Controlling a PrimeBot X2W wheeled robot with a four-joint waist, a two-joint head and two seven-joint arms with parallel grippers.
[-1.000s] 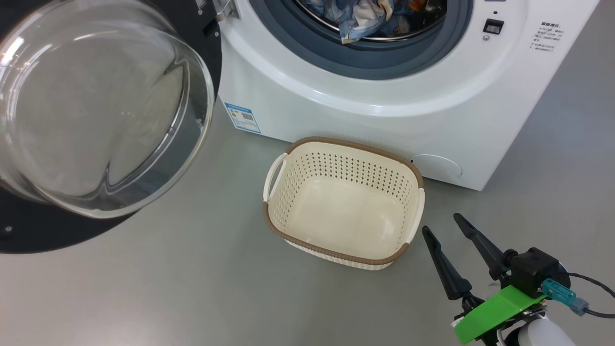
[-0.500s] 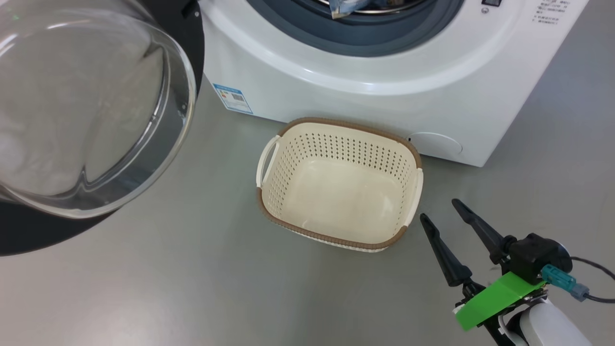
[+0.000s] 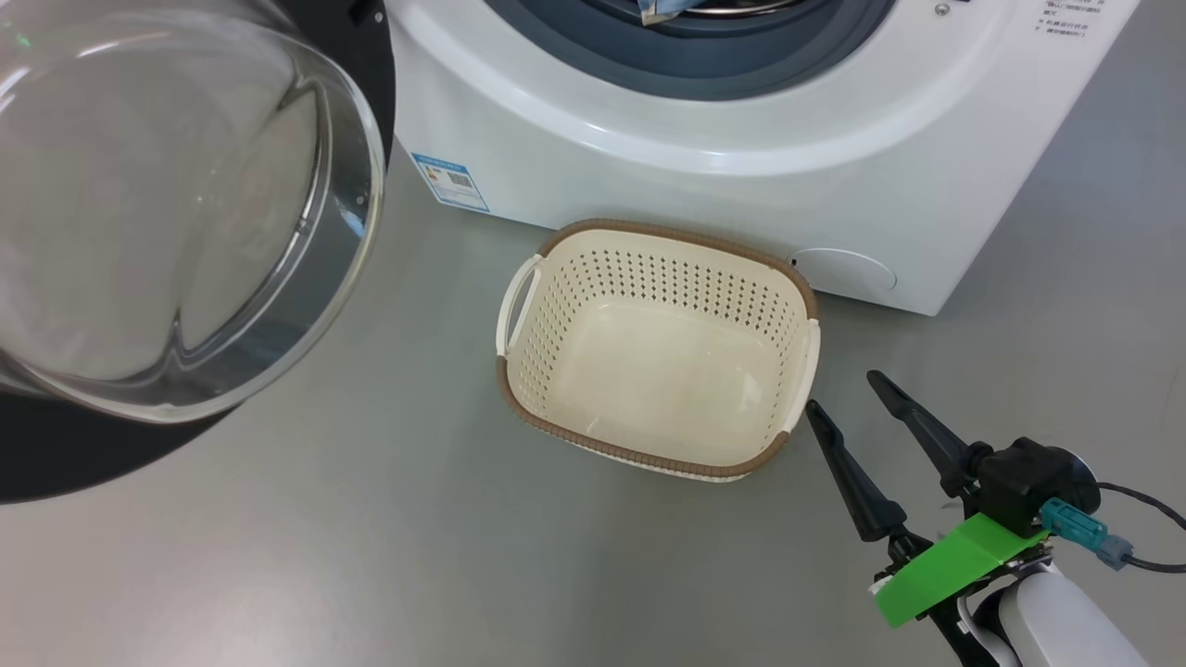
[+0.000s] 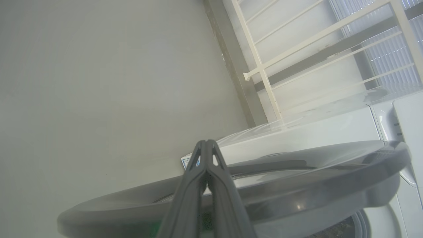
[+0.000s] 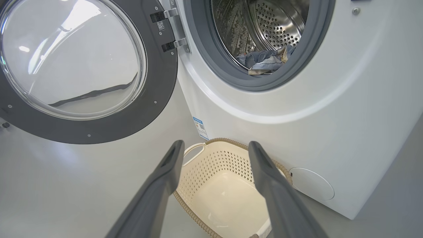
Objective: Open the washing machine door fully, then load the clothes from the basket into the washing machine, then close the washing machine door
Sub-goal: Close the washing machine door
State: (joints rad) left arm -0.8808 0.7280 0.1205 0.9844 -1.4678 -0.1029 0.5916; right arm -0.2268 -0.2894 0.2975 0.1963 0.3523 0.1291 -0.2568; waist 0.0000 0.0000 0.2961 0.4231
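Observation:
The washing machine point(image 3: 741, 176) stands with its door point(image 3: 56, 454) swung wide to the left, glass bowl facing me. Blue clothes point(image 5: 264, 61) lie inside the steel drum, a scrap also at the gasket's edge point(image 3: 662, 9). The cream basket point(image 3: 649, 232) sits on the floor before the machine with nothing in it. My right gripper point(image 3: 841, 390) is open just off the basket's near right corner; in its wrist view the right gripper point(image 5: 215, 143) points over the basket point(image 5: 231, 155) toward the machine. My left gripper point(image 4: 205, 142) is shut with nothing between its fingers, by the door's rim point(image 4: 297, 185); whether it touches is unclear.
Grey floor point(image 3: 371, 537) spreads left of and in front of the basket. A blue label sticker point(image 3: 449, 182) and a round white cover point(image 3: 843, 271) mark the machine's lower front. A cable point(image 3: 1144, 560) trails from my right wrist. A white railing point(image 4: 264, 72) stands behind the machine.
The head camera has tilted, so the whole picture has slid upward. The right gripper keeps its place beside the basket, still open. Nothing was taken or let go.

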